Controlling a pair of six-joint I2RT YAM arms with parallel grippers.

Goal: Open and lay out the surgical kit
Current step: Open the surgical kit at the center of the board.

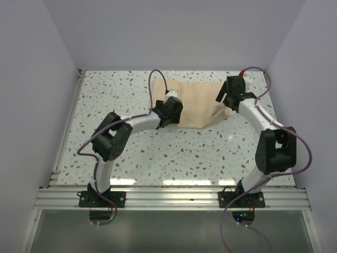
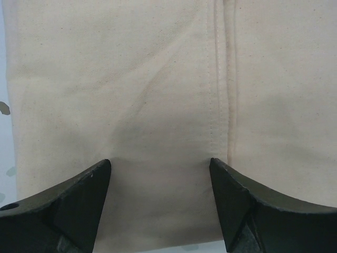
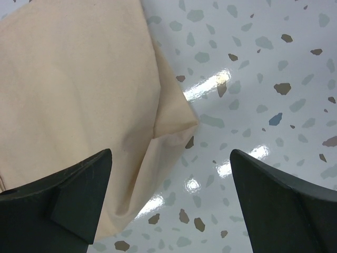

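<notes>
The surgical kit (image 1: 197,103) is a folded beige cloth wrap lying flat at the back middle of the table. My left gripper (image 1: 172,112) hangs low over its left part. In the left wrist view the left gripper (image 2: 159,163) is open, with its tips resting at the cloth (image 2: 158,79) beside a stitched seam (image 2: 213,95). My right gripper (image 1: 225,98) sits at the wrap's right edge. In the right wrist view the right gripper (image 3: 171,153) is open over a folded corner of the cloth (image 3: 174,121) and bare table, holding nothing.
The speckled terrazzo tabletop (image 1: 174,153) is boxed in by pale walls at the back and both sides. An aluminium rail (image 1: 174,196) runs along the near edge by the arm bases. Purple cables (image 1: 152,84) loop above both arms.
</notes>
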